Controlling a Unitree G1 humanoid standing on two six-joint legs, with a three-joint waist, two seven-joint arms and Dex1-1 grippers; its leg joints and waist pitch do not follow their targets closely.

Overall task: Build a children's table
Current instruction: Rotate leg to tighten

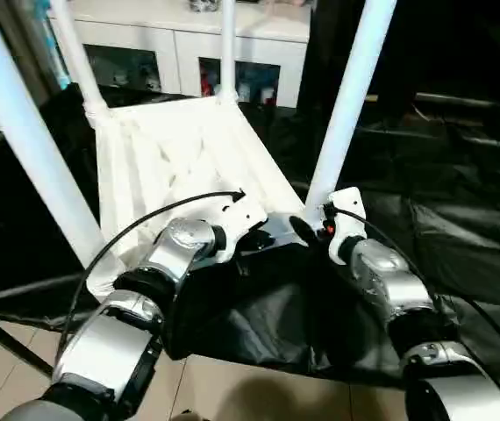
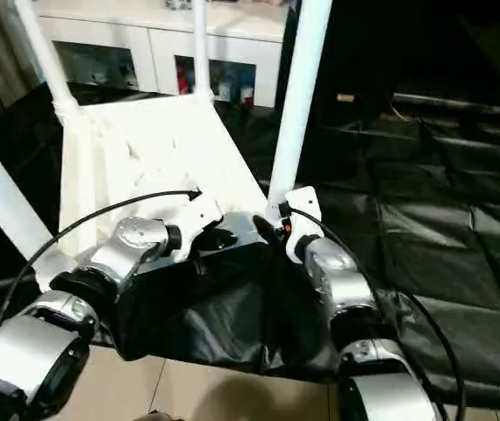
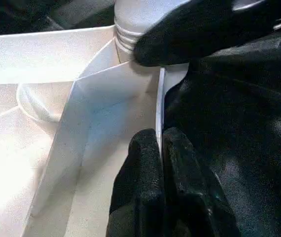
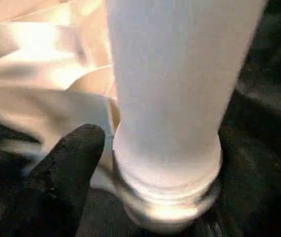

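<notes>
Children's table (image 1: 189, 149) upside down on the black-draped worktop (image 1: 460, 228), ribbed underside facing up, four white legs rising from the corner sockets. Near-right leg (image 1: 348, 101) seated upright in its socket at the table's near edge; near-left leg (image 1: 22, 132) slanting up across the head view's left side; two far legs standing by the white cabinet (image 1: 189, 44) behind.

Left end effector (image 3: 160, 148) pinched narrow on the thin near rim of the tabletop, one black finger (image 3: 143, 168) on each side of the wall, just beside the near-right socket. Right end effector (image 1: 307, 230) at the base of the near-right leg, fingers spread wide to either side of the threaded collar (image 4: 167, 190); one black fingertip (image 4: 74, 148) close beside the collar, contact not discernible. Silver forearms converging toward that same corner.
</notes>
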